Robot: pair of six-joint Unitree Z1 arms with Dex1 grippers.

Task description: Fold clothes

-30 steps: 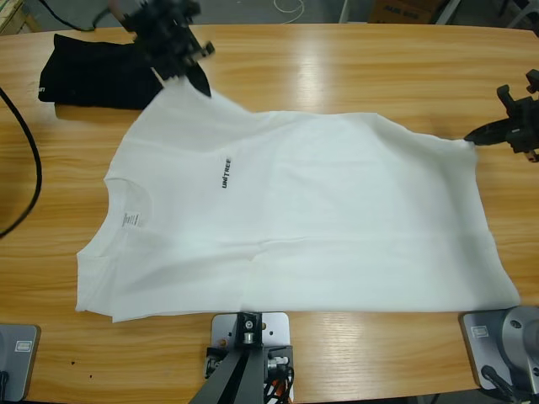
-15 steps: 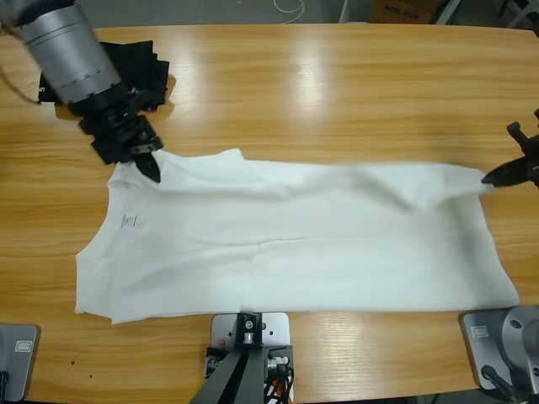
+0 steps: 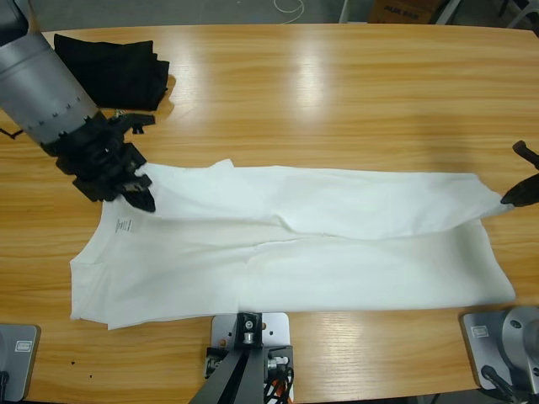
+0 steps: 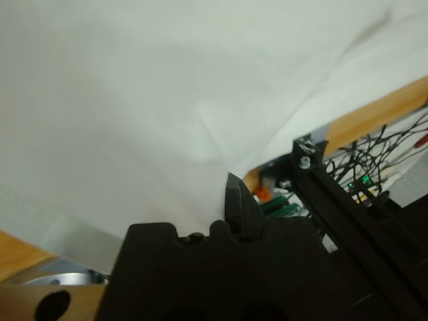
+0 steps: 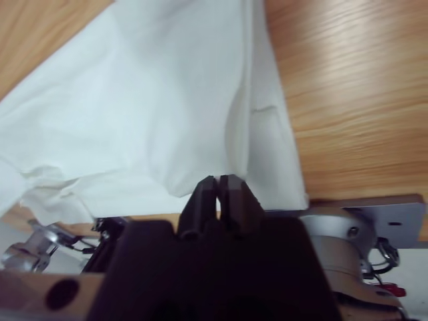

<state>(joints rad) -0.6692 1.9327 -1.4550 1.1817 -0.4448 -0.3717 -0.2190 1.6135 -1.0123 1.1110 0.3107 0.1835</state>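
Right wrist view, jaws pinching T-shirt (image 5: 167,107), high view, black garment (image 3: 114,67).

One white T-shirt (image 3: 337,244), one black folded garment (image 3: 114,67), two hands (image 3: 141,195) (image 3: 515,195).

White T-shirt's near half lies on the table, long axis across it, far half held up, still being folded over. You can see the neck label (image 3: 124,225) just below the left gripper (image 3: 143,200), whose jaws sit on the raised shoulder edge. No chest print shows. Opposite end, the hem corner runs up to the right gripper (image 3: 511,198), whose jaws pinch the cloth. Fold line slightly rumpled mid-shirt; near sleeve spread flat, well away from both jaws.
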